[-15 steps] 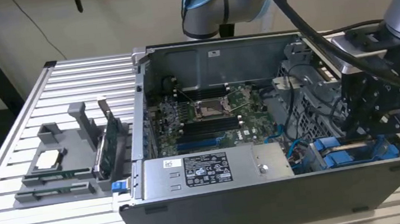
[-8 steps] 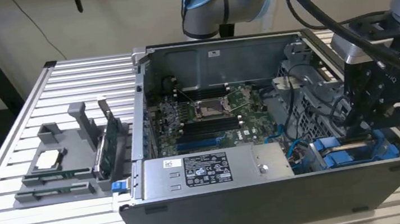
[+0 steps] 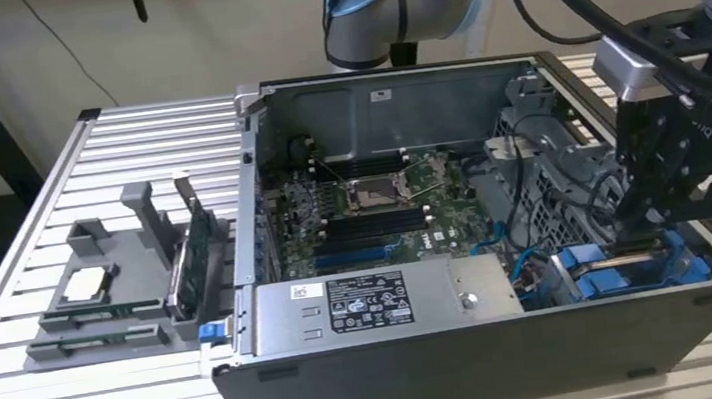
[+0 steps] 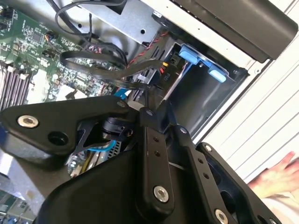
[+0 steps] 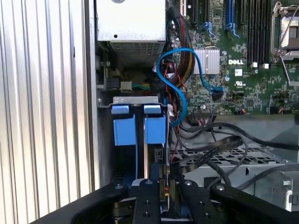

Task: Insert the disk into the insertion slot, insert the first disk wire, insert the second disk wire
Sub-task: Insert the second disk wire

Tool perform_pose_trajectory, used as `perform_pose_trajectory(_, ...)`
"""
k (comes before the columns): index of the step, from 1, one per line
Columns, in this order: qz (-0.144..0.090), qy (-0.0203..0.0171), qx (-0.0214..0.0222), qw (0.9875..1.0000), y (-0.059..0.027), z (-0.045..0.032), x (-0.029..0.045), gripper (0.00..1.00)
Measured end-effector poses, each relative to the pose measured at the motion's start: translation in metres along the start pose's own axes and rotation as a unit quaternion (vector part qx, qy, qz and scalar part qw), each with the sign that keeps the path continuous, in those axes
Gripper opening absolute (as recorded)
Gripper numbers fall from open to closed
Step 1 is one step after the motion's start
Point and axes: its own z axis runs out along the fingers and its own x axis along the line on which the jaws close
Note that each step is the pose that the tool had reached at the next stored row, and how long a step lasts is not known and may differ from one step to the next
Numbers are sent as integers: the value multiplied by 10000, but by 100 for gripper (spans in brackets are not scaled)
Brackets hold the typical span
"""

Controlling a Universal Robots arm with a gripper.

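Blue carrier fittings mark the insertion slot [image 3: 633,269] at the exterior view's lower right, where the gripper [image 3: 640,250], its fingers part open, reaches among black cables [image 5: 219,144] beside the power supply box [image 3: 375,303].

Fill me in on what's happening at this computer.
A robot arm has its gripper lowered into the open computer case, at the drive bay with blue fittings in the corner beside the power supply box. A blue cable loops nearby over the motherboard. A hand rests outside the case.
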Motion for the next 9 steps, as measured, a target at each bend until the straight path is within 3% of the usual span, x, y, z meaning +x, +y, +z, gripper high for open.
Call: perform_pose_trajectory(9,0,0,-1,10000,-1,-93,-5,24)
